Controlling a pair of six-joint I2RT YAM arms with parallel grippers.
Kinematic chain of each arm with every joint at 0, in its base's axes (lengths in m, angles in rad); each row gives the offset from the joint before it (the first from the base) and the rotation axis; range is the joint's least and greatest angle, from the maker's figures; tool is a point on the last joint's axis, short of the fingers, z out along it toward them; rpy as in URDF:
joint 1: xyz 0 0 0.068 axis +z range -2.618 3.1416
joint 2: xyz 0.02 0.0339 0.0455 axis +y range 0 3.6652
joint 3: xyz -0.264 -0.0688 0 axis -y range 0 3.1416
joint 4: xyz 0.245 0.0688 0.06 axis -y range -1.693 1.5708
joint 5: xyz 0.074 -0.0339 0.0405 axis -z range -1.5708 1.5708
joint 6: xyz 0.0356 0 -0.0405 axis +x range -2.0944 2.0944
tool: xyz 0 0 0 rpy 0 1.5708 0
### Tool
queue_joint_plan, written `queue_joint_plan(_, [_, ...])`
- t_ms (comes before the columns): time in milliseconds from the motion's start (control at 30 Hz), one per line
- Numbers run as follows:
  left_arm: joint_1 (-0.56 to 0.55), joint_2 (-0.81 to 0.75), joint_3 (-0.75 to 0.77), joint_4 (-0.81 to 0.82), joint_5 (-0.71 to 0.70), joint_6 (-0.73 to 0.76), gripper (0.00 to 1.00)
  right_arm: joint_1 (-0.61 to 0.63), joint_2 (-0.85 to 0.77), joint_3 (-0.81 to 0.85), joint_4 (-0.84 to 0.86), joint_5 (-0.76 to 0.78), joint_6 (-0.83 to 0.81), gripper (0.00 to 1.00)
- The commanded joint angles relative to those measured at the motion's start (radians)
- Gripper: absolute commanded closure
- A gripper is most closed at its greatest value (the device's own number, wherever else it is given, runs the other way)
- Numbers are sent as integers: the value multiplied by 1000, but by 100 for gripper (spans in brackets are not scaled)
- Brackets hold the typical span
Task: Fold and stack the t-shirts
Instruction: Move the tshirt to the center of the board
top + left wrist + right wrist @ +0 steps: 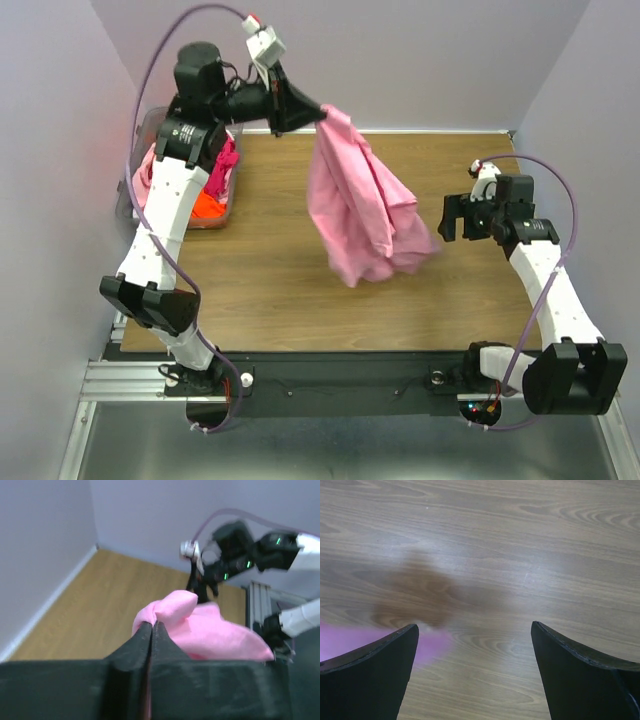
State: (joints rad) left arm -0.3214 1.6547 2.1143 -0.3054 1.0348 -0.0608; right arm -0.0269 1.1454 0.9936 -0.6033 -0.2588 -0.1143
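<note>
Top external view. We find the left gripper raised over the far left part of the table, its jaws pinched on an upper edge of the light pink t-shirt. The shirt hangs from that pinch in a loose, crumpled bundle above the middle of the table; whether its lower end touches the wood we cannot tell. The right gripper stands just beside the shirt's right flank, jaws spread wide and holding nothing. At the far left corner a clear plastic bin holds hot pink cloth and orange cloth, partly hidden by the left arm. The table is wood-grain brown, enclosed by pale lilac walls.

Left wrist view. The left gripper shows its two black fingers almost touching, with a fold of the light pink t-shirt caught at their tips. Beyond it the right arm is blurred.

Right wrist view. The right gripper has its fingers far apart over bare table. A blurred pink edge of the shirt shows at lower left, beside a dark shadow.
</note>
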Motion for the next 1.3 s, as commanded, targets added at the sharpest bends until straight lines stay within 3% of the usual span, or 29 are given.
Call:
queue_joint_plan(0, [103, -56, -235, -73, 76, 156, 77, -7, -41, 50, -27, -31, -42, 0])
queue_joint_plan(100, [221, -36, -407, -220, -1, 313, 55, -7, -41, 62, -59, -60, -82, 0])
queue_joint_plan(133, [278, -18, -457, -268, -15, 391, 44, -7, -32, 65, -78, -69, -94, 0])
queue_joint_plan(167, [278, -15, -480, -279, -22, 418, 23, -7, -26, 68, -88, -79, -105, 0])
queue_joint_plan(200, [304, -12, -494, -297, -56, 444, 14, -7, -15, 69, -96, -89, -117, 0])
queue_joint_plan(367, [294, -84, -632, -296, -124, 526, 18, -7, 52, 56, -131, -137, -142, 0])
queue_joint_plan(433, [227, -107, -671, -308, -163, 549, 23, -7, 69, 51, -139, -160, -140, 2])
queue_joint_plan(533, [83, -171, -845, -253, -214, 530, 31, -7, 88, 39, -164, -209, -142, 7])
queue_joint_plan(733, [-129, -217, -1092, -8, -309, 391, 29, -5, 172, 16, -167, -247, -142, 15])
queue_joint_plan(967, [-382, -115, -958, 98, -550, 427, 20, -5, 241, 11, -164, -149, -156, 18])
queue_joint_plan(1000, [-436, -90, -932, 103, -603, 437, 20, -5, 246, 14, -164, -66, -166, 18])
queue_joint_plan(1100, [-519, 17, -823, 121, -694, 489, 19, -7, 260, 13, -177, 42, -223, 18])
queue_joint_plan(1267, [-590, 192, -661, 147, -754, 556, 15, -13, 261, 8, -263, 58, -286, 14])
